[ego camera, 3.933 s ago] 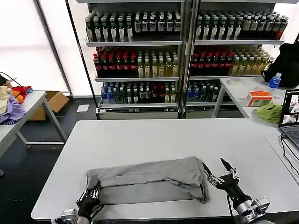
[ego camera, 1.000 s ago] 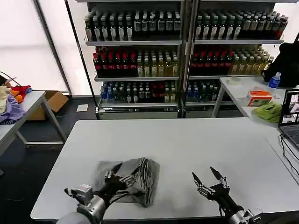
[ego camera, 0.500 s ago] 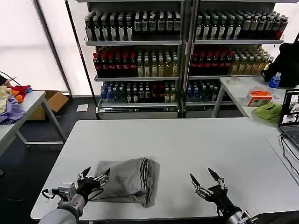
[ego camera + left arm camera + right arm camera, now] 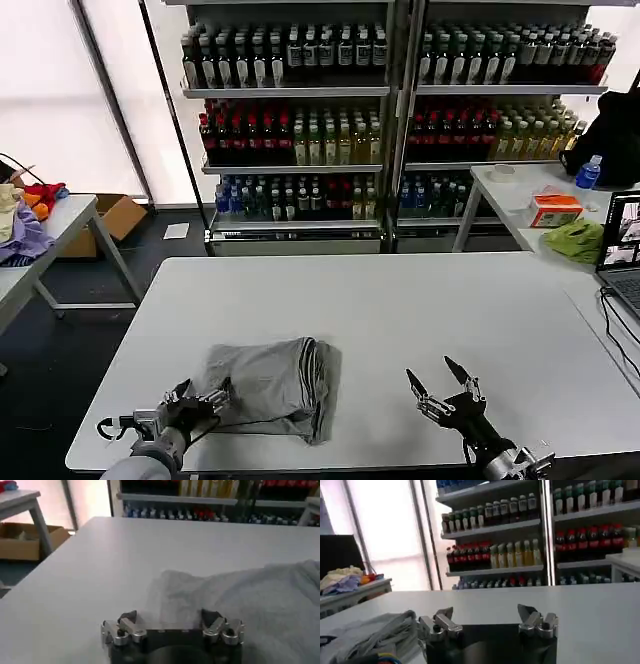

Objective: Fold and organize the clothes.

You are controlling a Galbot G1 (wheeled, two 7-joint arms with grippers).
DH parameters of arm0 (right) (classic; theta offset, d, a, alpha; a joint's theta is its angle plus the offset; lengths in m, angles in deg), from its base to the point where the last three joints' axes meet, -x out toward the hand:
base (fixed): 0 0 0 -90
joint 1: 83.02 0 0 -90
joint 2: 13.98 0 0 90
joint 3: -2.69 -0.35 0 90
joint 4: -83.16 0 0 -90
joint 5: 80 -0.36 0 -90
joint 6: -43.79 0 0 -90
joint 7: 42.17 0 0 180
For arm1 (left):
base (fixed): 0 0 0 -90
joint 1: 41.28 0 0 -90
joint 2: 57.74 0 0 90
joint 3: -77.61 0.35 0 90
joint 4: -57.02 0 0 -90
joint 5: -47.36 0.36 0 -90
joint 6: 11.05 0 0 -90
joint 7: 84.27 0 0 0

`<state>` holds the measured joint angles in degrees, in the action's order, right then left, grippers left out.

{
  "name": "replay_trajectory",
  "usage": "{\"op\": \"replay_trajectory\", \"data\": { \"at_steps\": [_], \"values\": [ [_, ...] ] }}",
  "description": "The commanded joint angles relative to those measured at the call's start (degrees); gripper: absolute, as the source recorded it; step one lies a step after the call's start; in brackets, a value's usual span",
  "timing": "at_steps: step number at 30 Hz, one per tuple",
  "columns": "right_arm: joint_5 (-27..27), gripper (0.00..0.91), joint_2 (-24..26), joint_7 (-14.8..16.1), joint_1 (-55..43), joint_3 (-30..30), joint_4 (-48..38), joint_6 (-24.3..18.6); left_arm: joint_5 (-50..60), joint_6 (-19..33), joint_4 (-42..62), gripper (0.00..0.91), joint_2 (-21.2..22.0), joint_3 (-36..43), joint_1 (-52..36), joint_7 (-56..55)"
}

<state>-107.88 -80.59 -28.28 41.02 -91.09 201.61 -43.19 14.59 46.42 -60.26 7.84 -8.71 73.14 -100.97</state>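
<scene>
Shirt [image 4: 268,385] folded, right hand open, left hand closing.
My left hand [image 4: 196,399] sits beside its edge, right hand [image 4: 440,384] well apart; snagging could undo it.

The place looks like a mock shop set up as a robot test lab. Tall shelves [image 4: 390,120] behind the white table [image 4: 400,300] carry rows of bottled drinks [image 4: 290,140], sorted by colour as in a store. Side tables hold a laptop [image 4: 622,255], a cardboard box [image 4: 118,218] sits on the dark floor, and bright panels line the wall.
</scene>
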Motion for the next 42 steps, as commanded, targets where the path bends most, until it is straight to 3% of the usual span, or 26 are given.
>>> {"op": "replay_trajectory", "data": {
  "at_steps": [1,15,21,24,28,33,38,42],
  "values": [
    [0.0,0.907,-0.1,0.0,-0.1,0.3,-0.2,0.0,-0.5,-0.4,-0.1,0.02,2.6,2.2,0.6,-0.6],
    [-0.6,0.907,0.4,0.1,-0.2,-0.2,-0.6,-0.6,-4.5,3.6,-0.6,0.03,5.2,-0.3,1.1,1.9],
    [-0.8,0.907,0.4,0.1,-0.9,0.1,-0.6,-0.4,-9.1,7.0,-4.1,0.02,4.4,-9.2,2.3,3.3],
    [-1.0,0.907,0.5,0.0,-1.3,0.2,-0.6,-0.3,-14.5,6.3,-5.1,0.02,1.3,-20.1,2.2,3.5],
    [-1.0,0.907,0.7,0.0,-1.7,0.7,-0.9,-0.3,-20.0,4.5,-3.6,0.02,-6.0,-31.7,2.7,5.9],
    [-1.0,0.907,0.8,0.0,-1.8,1.2,-0.8,-0.4,-23.3,1.4,-1.4,0.02,-14.2,-39.6,4.1,7.9],
    [-1.5,0.907,0.9,0.0,-1.4,0.6,-0.7,-0.6,-26.6,-0.5,-0.4,0.02,-21.5,-43.2,5.6,8.5],
    [-1.6,0.907,0.9,0.0,-1.0,0.2,-0.7,-1.1,-26.9,-0.5,-3.3,0.02,-23.1,-40.1,5.4,7.6]
  ]
}}
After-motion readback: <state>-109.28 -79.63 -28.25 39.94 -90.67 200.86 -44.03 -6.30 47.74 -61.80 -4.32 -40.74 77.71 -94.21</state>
